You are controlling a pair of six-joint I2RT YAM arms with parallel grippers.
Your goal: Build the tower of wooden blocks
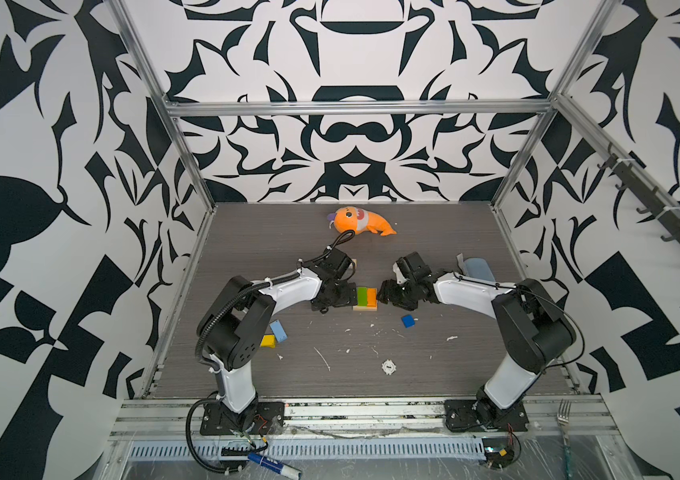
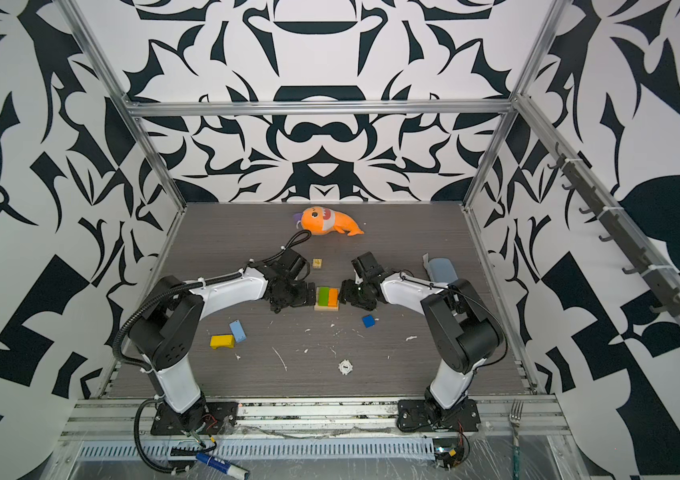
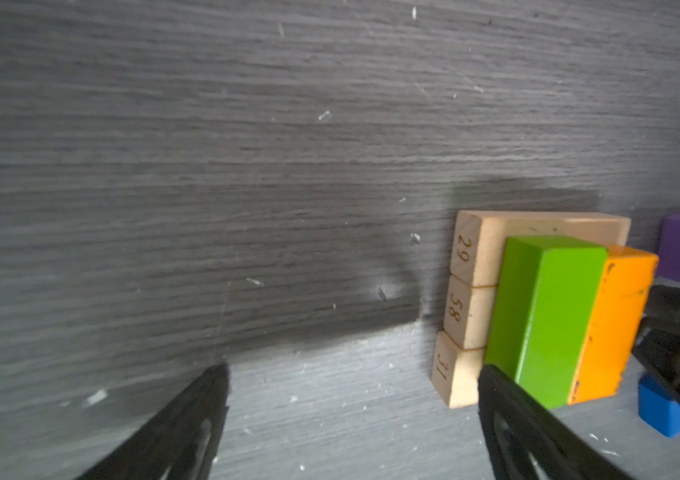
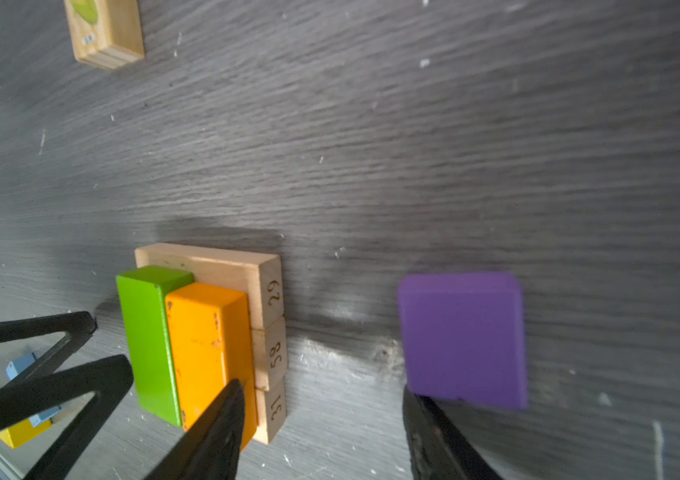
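The wood block tower stands mid-table: three tan bars (image 3: pixel 471 266) side by side, with a green brick (image 1: pixel 362 295) and an orange brick (image 1: pixel 371 296) lying across them. My left gripper (image 3: pixel 354 399) is open and empty, one finger against the green brick's side. My right gripper (image 4: pixel 323 411) is open and empty too, one finger by the orange brick (image 4: pixel 205 340), the other by a purple cube (image 4: pixel 462 336). Loose on the table are a blue cube (image 2: pixel 368 321), a light-blue brick (image 2: pixel 238 331) and a yellow brick (image 2: pixel 222 341).
A small tan picture block (image 2: pixel 317 263) lies behind the tower. An orange plush fish (image 1: pixel 357 221) sits at the back and a grey-blue object (image 1: pixel 477 268) at the right. A white round piece (image 1: pixel 389 367) and white scraps dot the front.
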